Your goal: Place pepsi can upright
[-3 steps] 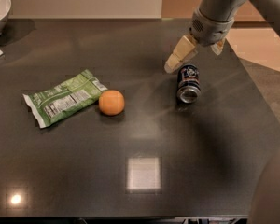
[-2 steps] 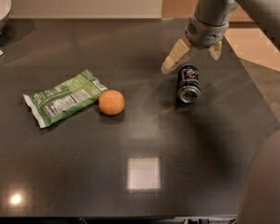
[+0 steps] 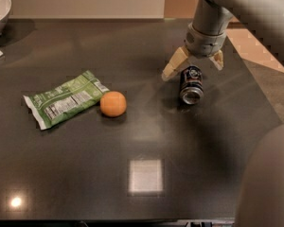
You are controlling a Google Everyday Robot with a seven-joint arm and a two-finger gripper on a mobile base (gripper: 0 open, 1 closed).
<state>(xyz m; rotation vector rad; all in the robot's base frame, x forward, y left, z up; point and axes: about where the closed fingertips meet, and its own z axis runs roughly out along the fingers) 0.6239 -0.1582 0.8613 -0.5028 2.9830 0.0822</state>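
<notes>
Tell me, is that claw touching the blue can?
Cannot tell. In the camera view the open gripper straddles the far end of the lying pepsi can, but no contact or gap shows plainly.

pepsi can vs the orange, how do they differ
The pepsi can is a dark blue cylinder lying on its side; the orange is a round, orange fruit. The open gripper hovers at the can's far end; the orange sits apart, beside a green snack bag. Both rest on the dark table.
</notes>
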